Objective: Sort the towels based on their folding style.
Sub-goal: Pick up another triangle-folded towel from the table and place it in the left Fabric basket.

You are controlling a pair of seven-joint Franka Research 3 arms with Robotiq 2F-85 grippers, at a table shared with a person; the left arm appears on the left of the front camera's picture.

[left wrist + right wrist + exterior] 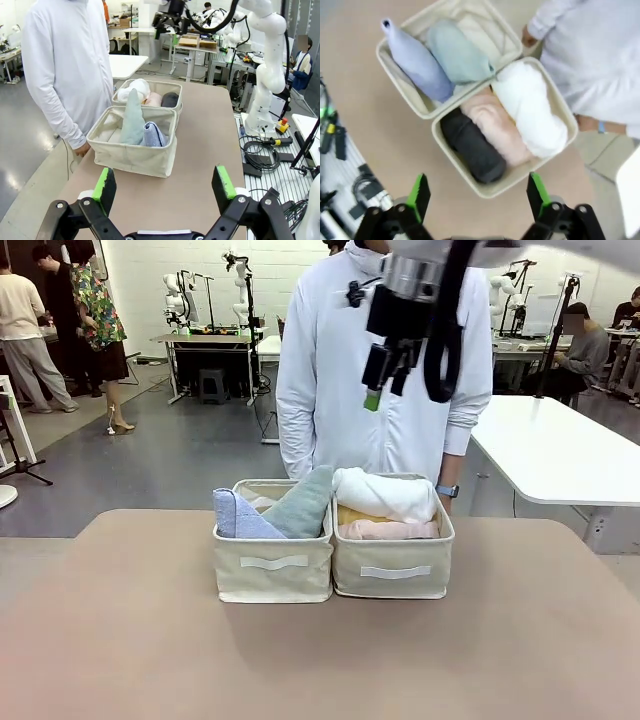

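Beige fabric walls hold everything you care about: the left basket (272,578) near the table's far edge carries the light blue cone (238,517) and the grey-green cone (300,504), leaning tips-up toward that basket's left and right walls respectively. Touching it, the right basket (393,578) holds the rolled towels: white roll (384,494) on the person's side, pink roll (388,530) beside it, yellow roll (352,514) peeking beneath, and dark grey roll (471,145) at the wall nearest you. Their long axes run side to side across the basket. Your left gripper (166,185) stands spread and empty, off the left basket's end. Your right gripper (478,192) is also spread and empty, hanging high over the baskets, so it sits nearer. By my reading, the sorting looks finished.
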